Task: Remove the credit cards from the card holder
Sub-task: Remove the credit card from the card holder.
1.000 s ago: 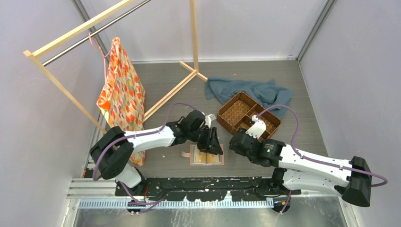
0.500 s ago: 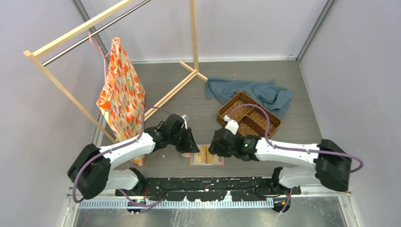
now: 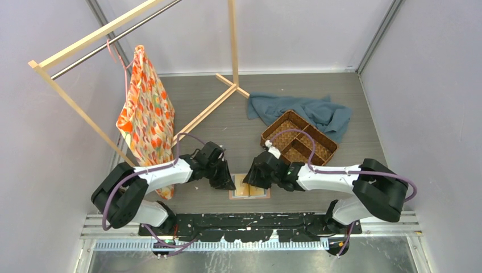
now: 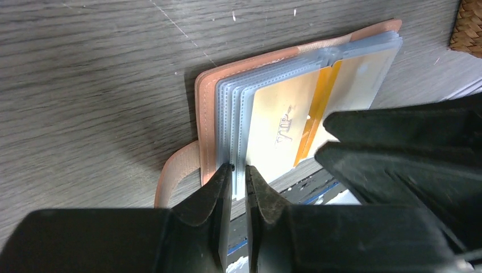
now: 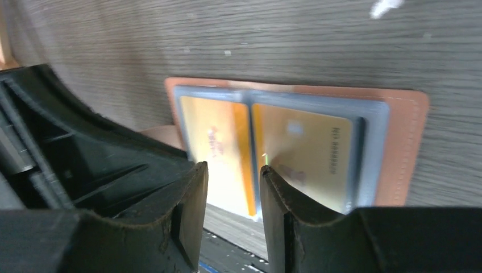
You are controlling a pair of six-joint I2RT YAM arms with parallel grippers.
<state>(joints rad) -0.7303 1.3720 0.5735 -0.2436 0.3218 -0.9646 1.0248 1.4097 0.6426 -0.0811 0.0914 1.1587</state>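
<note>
The left hand (image 4: 239, 170) is clenched on the near-left edge of the card holder (image 4: 207, 114). Its two fingers stand almost together, with the edges of the clear sleeves (image 4: 227, 108) caught in the narrow slit between them. Just left of the fingers the snap tab (image 4: 170, 170) curls out from under the pink cover.

The right hand (image 5: 233, 168) is released. Its fingers stand apart over the near edge of the holder, about at the middle fold, with nothing between them. Whether either fingertip touches a sleeve cannot be told.

The card holder lies open and flat on the grey wood-grain counter (image 4: 85, 85), near the front edge between the two hands (image 3: 250, 193). The cards (image 5: 307, 148) are inside the sleeves. One tan-gold card shows on each half, and an orange strip runs beside the fold. Any cards in the sleeves beneath are hidden.

Behind the holder, to the right and well apart from it, sits a brown woven basket (image 3: 299, 136). A blue cloth (image 3: 301, 108) lies rumpled behind the basket, partly under its far edge. At the far left an orange patterned cloth (image 3: 146, 108) hangs from a wooden rack (image 3: 91, 37).
</note>
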